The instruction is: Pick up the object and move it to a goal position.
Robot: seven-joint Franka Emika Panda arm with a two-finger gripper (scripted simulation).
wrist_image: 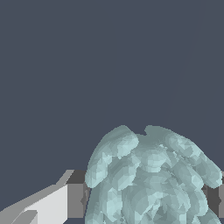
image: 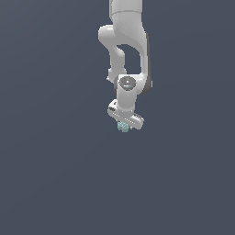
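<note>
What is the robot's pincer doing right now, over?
White pincer shut on small pale teal lumpy blob. Dark pads press both its sides. Nothing else in view near it.

The backdrop (image: pixel 46 174) is one flat field of dark slate blue-grey that fills the exterior view from edge to edge. It carries no seam, horizon or corner (so wall and floor cannot be told apart). The tone is nearly even, perhaps a shade lighter toward the lower half, though the difference is faint. The light is soft and diffuse. In the wrist view the same slate backdrop (wrist_image: pixel 65 65) takes up the whole upper part of the picture, again plain and without texture, with only a very slight mottling in its tone.
</note>
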